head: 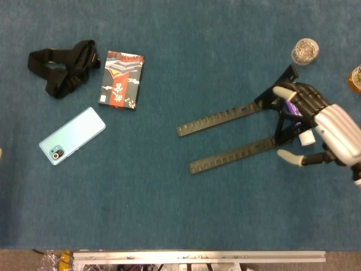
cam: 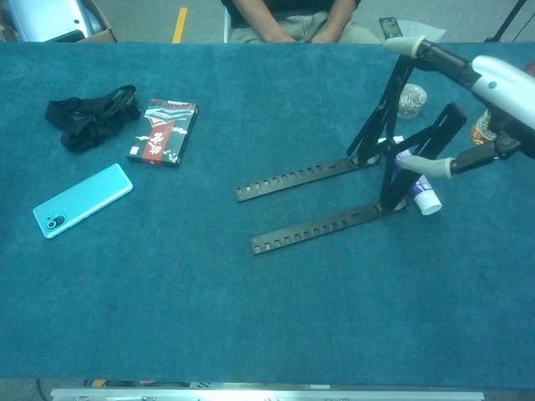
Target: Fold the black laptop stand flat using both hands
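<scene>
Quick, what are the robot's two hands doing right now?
Left hand: not in view.
Right hand: open, fingers spread above the raised end of the laptop stand, holding nothing.
</scene>
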Motion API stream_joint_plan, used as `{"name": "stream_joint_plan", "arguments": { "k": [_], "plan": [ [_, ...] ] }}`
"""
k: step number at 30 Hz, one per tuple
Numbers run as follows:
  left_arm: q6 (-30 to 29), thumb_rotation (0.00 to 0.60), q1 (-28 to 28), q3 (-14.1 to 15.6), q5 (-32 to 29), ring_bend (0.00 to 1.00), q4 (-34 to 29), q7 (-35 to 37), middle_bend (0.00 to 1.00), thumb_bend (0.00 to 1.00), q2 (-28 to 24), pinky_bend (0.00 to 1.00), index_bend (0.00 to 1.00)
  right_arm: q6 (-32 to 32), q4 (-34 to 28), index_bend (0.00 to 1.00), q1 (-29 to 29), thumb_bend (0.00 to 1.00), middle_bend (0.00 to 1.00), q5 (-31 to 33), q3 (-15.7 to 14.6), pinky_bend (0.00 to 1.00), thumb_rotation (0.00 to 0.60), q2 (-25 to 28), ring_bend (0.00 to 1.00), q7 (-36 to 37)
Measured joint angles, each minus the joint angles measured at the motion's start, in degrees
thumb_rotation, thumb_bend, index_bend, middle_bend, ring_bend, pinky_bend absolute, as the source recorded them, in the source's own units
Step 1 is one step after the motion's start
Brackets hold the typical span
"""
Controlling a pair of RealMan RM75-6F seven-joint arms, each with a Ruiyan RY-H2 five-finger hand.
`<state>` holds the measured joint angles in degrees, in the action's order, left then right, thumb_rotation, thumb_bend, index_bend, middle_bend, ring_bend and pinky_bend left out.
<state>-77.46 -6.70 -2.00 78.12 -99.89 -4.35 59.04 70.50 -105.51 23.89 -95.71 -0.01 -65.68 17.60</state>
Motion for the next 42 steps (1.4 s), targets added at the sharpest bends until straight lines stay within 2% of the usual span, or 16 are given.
{"name": "stream_joint_plan", "arguments": {
  "k": [10, 16, 27, 38, 42],
  "plan": [
    [-0.7, 0.600, 0.3, 0.1, -0.2, 0.00, -1.1, -1.1, 0.00, 0.28, -0.2, 0.00, 0.00, 0.3, 4.8, 0.00, 0.1, 0.19, 0.00, -0.7, -0.5, 0.00, 0.531, -2.0, 0.00, 4.3],
    [-0.9, 0.600, 0.6, 0.2, -0.3, 0.00, -1.1, -0.9, 0.00, 0.28, -0.4, 0.00, 0.00, -0.8, 5.4, 0.00, 1.2, 0.19, 0.00, -2.2, -1.3, 0.00, 0.533, -3.2, 0.00, 5.8],
    [-1.5, 0.600, 0.9, 0.2, 0.2, 0.00, -0.8, 0.2, 0.00, 0.28, -0.9, 0.00, 0.00, -2.5, 4.1, 0.00, 3.6, 0.19, 0.00, -5.4, -2.5, 0.00, 0.531, -5.6, 0.00, 7.6],
    [-2.3, 0.600, 1.6, 0.3, 0.4, 0.00, -0.6, 1.2, 0.00, 0.28, -1.4, 0.00, 0.00, -9.3, 1.3, 0.00, 9.9, 0.19, 0.00, -7.3, -2.3, 0.00, 0.532, -10.6, 0.00, 8.8],
    [-2.6, 0.600, 1.7, 0.3, 0.9, 0.00, -0.6, 1.6, 0.00, 0.28, -1.8, 0.00, 0.00, -9.3, 0.6, 0.00, 10.8, 0.19, 0.00, -7.3, -2.0, 0.00, 0.531, -11.6, 0.00, 8.2]
  ]
}}
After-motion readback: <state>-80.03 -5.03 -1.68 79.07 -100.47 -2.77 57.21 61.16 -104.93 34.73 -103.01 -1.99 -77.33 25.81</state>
